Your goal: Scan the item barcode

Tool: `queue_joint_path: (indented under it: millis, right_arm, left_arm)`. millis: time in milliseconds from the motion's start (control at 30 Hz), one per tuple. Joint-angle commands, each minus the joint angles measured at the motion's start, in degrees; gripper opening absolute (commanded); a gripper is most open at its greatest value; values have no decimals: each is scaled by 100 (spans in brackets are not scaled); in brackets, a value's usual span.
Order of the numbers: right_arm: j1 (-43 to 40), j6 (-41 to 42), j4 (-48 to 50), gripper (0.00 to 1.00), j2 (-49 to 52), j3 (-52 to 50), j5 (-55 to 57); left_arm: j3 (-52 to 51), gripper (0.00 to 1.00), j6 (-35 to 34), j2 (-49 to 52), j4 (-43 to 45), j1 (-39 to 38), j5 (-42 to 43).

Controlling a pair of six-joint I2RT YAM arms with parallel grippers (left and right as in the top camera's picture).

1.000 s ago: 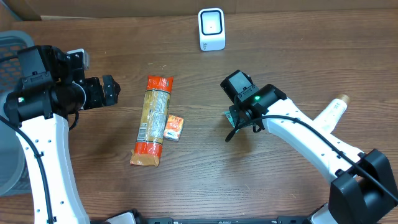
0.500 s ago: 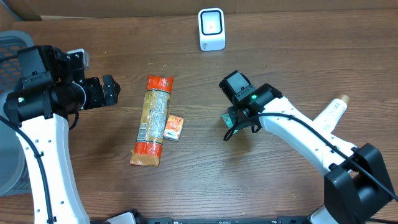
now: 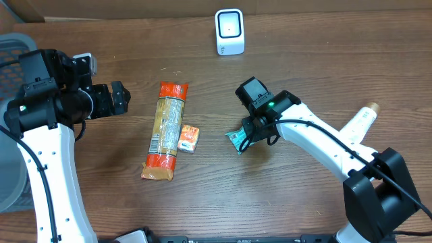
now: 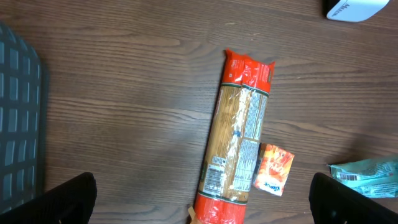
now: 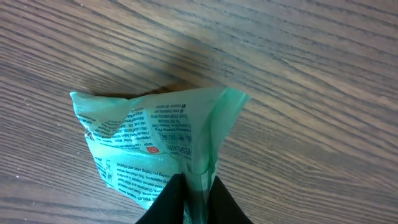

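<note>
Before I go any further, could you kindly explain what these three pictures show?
Two robot arms work at a wooden table. One picture looks down from above; the other two come from cameras on the wrists. On the table lie a long pasta pack, a small orange box beside it, a white scanner and a white bottle. The left fingers stand open, holding nothing. The right fingers pinch the edge of a green packet.
</note>
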Motion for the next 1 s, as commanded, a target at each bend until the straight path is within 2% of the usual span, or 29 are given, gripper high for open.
queue_joint_path:
  millis: [0,200,333,400,500,633,800,967]
  right_arm:
    - [-149,-50,55,17,17,140,-35]
    - [-505,-35,118,16,17,94,-90]
    - [-778,-232,326,18,17,-98,-579]
    - [-973,-369,457,30,17,-181,-1051]
    - [-1412,-802,579,54,17,-214,-2114]
    - [-1952,-1593,560,74,42,-227,-3357]
    - [-2319,-2264,457,77,365,-236,-4131]
    - [-2321,-2450,529,76,940,-236,-4304]
  left_arm:
    - [111,100,129,-98,4,-28,68]
    - [111,100,129,-98,4,-28,68]
    - [111,100,129,-98,4,-28,68]
    - [111,100,129,-98,4,-28,68]
    - [111,100,129,-98,4,-28,68]
    - [111,100,131,-98,4,-28,68]
    - [111,100,129,-98,4,-28,68]
    - [111,100,129,-98,2,-28,68]
